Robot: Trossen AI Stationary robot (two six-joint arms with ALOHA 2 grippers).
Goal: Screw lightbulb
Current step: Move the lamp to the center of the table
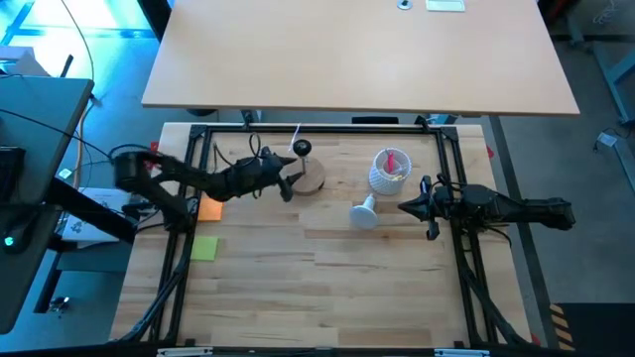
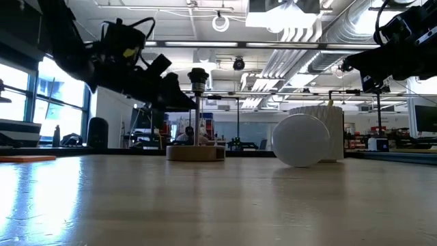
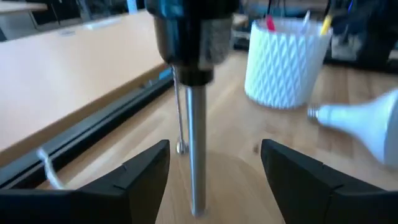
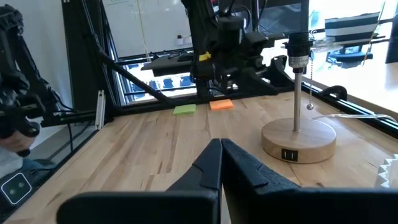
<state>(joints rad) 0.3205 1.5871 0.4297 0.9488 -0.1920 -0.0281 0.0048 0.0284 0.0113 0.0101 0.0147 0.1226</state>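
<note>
The lightbulb (image 1: 364,212) lies on its side on the wooden table, between the lamp and my right gripper; it also shows in the low view (image 2: 300,140) and the left wrist view (image 3: 367,121). The lamp has a round wooden base (image 1: 312,178), a thin metal post (image 3: 198,155) and a black socket (image 3: 189,37) on top. My left gripper (image 3: 214,149) is open and level, one finger on either side of the post, touching nothing. My right gripper (image 1: 402,207) is shut and empty, to the bulb's right.
A white ribbed cup (image 1: 389,172) with pink items stands behind the bulb, right of the lamp. An orange note (image 1: 209,208) and a green note (image 1: 204,248) lie at the table's left. A black frame (image 1: 317,129) borders the table.
</note>
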